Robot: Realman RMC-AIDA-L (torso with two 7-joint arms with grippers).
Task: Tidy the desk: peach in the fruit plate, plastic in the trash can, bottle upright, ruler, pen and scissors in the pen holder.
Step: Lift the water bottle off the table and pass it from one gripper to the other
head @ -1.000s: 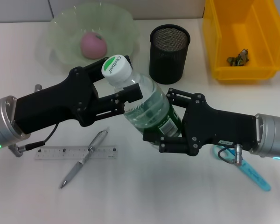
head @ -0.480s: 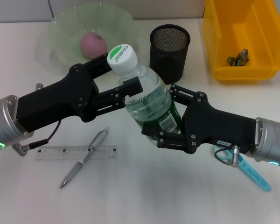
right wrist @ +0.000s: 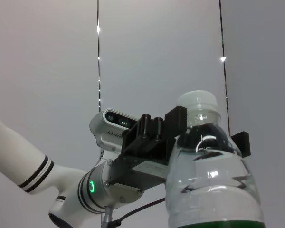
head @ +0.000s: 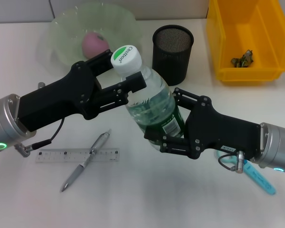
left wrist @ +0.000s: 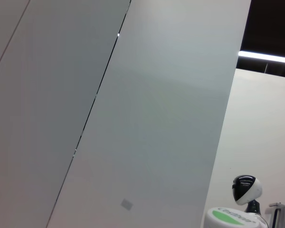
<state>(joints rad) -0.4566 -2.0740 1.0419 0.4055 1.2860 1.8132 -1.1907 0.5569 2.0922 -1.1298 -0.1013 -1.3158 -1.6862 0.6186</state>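
Mid-bench [head: 147, 204], in front of the pen holder [head: 172, 53], the water bottle [head: 151, 105] is held tilted, cap leaning far-left, between two arms. The right tool [head: 164, 140] is clenched round its lower labelled body and the left tool's open fingers stand round its neck just under the cap [head: 126, 58]. It looks fairly full, so heavy and sloshing, with thin smooth plastic that could dent or slip; the stiffer neck seems the safest hold.
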